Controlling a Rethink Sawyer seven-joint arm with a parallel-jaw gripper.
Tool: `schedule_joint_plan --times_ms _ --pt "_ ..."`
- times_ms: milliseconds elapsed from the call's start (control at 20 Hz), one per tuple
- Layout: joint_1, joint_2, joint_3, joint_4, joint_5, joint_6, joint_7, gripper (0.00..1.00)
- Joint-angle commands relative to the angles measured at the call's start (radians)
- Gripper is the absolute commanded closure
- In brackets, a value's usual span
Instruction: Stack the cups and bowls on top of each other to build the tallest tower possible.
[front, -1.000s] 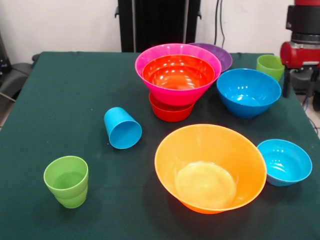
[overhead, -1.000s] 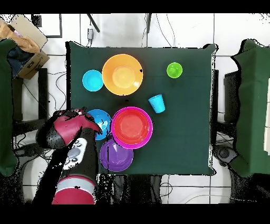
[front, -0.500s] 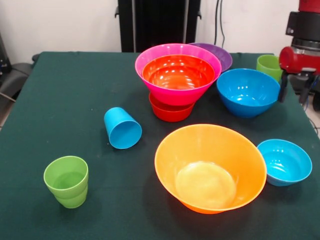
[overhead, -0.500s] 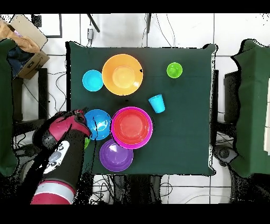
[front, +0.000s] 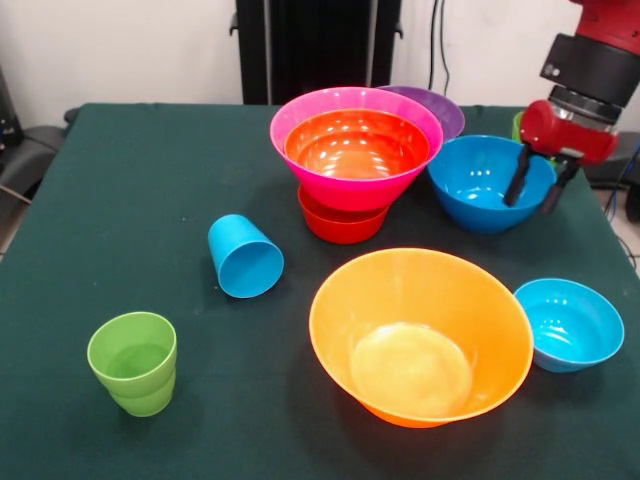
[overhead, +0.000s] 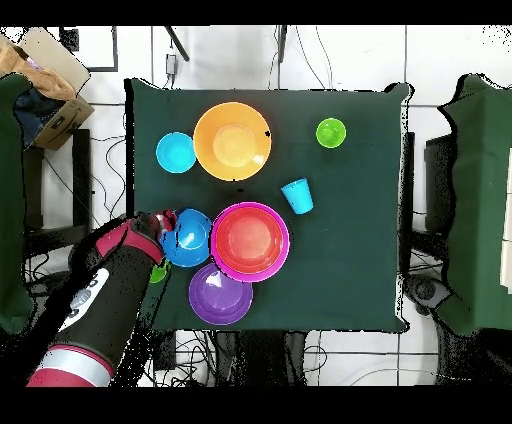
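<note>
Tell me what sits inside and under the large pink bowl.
Inside the large pink plastic bowl nests a glossy red-orange bowl. Beneath it a smaller red-orange bowl shows only its front side and the front of its rim.

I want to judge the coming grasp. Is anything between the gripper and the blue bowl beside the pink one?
Nothing visible. The open gripper hangs at the rim of the large glossy blue plastic bowl, one finger over the inside, one outside.

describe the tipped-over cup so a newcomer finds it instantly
Start at the large glossy orange plastic bowl nearest the front view's camera. Left of it, on the green tablecloth, lies a small sky-blue plastic tumbler. It alone lies on its side; the lime-green plastic tumbler nearby stands upright.
</note>
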Motion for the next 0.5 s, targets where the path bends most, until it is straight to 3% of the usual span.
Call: schedule_joint_plan --times_ms 50,300,500 --pt "0.013 0.103 -0.035 -0.103 0.028 0.123 0.167 0.0" --pt "-0.012 0.085 0.013 -0.077 0.041 0.09 0.146 0.0" --pt "-0.113 0.005 0.168 0.023 0.069 -0.005 0.116 0.0"
